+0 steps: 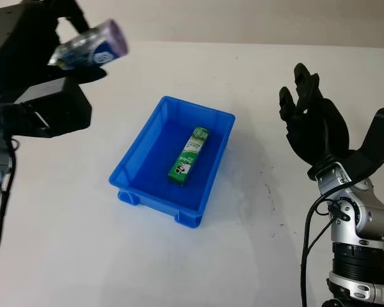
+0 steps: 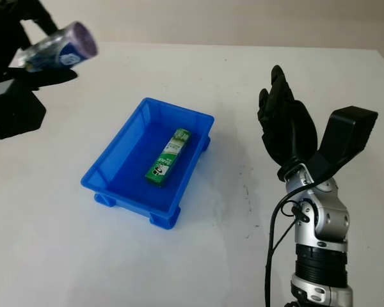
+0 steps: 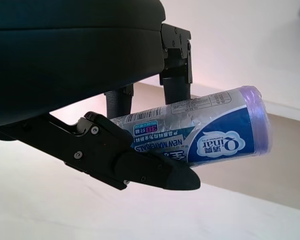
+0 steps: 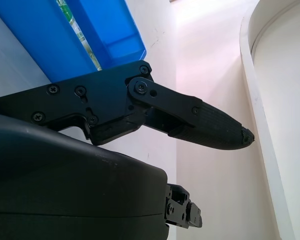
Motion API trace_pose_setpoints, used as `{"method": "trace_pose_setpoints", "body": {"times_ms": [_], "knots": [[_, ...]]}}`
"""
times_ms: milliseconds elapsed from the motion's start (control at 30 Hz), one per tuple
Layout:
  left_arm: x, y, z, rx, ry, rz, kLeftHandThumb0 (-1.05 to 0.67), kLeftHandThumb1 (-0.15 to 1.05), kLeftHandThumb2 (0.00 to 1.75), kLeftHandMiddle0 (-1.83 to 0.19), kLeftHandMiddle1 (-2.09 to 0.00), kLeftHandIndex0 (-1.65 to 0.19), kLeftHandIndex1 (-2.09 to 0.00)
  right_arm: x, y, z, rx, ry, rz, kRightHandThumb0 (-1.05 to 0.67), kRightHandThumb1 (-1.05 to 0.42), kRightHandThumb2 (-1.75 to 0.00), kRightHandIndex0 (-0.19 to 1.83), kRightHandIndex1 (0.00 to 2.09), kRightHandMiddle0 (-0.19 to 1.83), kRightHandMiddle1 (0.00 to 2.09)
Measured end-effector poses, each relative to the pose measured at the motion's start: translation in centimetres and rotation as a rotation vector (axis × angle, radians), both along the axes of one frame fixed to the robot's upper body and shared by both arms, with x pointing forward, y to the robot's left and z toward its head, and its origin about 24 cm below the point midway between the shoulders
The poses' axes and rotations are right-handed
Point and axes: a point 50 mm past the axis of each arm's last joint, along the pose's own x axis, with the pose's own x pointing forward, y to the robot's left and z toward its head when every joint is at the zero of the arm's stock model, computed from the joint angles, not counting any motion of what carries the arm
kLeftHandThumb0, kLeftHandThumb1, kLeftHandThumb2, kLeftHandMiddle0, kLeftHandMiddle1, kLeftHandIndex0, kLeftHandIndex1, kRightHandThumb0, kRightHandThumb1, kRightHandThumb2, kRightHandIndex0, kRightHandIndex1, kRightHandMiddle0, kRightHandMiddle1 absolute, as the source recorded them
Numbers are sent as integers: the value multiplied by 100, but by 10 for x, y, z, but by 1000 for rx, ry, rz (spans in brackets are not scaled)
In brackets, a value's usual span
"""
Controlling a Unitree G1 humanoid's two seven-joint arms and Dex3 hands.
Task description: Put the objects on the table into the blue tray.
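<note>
The blue tray (image 1: 141,185) sits mid-table with a green carton (image 1: 189,155) lying along its floor. High at the far left, my left hand (image 1: 77,54) is shut on a silver and purple roll of bags (image 1: 93,43), lifted well above the table and to the left of the tray. The roll (image 3: 215,130) lies sideways between the black fingers (image 3: 140,162). My right hand (image 1: 307,121) is open, raised to the right of the tray, holding nothing. A corner of the tray (image 4: 105,35) shows beyond its finger (image 4: 200,125).
White table surface (image 1: 243,243) lies all around the tray, with faint dark marks (image 1: 267,188) to its right. The table's far edge (image 1: 256,45) runs across the top, and a curved white rim (image 4: 255,100) shows in the right wrist view.
</note>
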Motion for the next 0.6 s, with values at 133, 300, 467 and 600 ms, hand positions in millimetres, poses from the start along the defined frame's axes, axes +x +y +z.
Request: {"method": "trace_pose_setpoints", "body": {"times_ms": [133, 300, 467, 600], "knots": [[0, -29, -12, 24, 58, -104, -33, 105, 44, -59, -209, -16, -209, 0, 1, 0, 2, 1, 2, -78, -105, -80, -19, 0, -19, 0], [5, -62, -28, 63, 91, -215, -34, 105, 43, -99, -209, -33, -209, 0, 1, -1, 3, 3, 1, -78, -105, -79, -19, 0, -19, 0], [11, -80, -41, 107, 114, -270, -36, 105, 42, -116, -209, -45, -209, -2, 0, -4, 2, 10, -6, -78, -105, -79, -19, 0, -19, 0], [20, -91, -53, 139, 154, -299, -32, 105, 40, -119, -209, -55, -209, -4, -2, -6, 6, 14, -4, -78, -105, -78, -19, 0, -19, 0]]}}
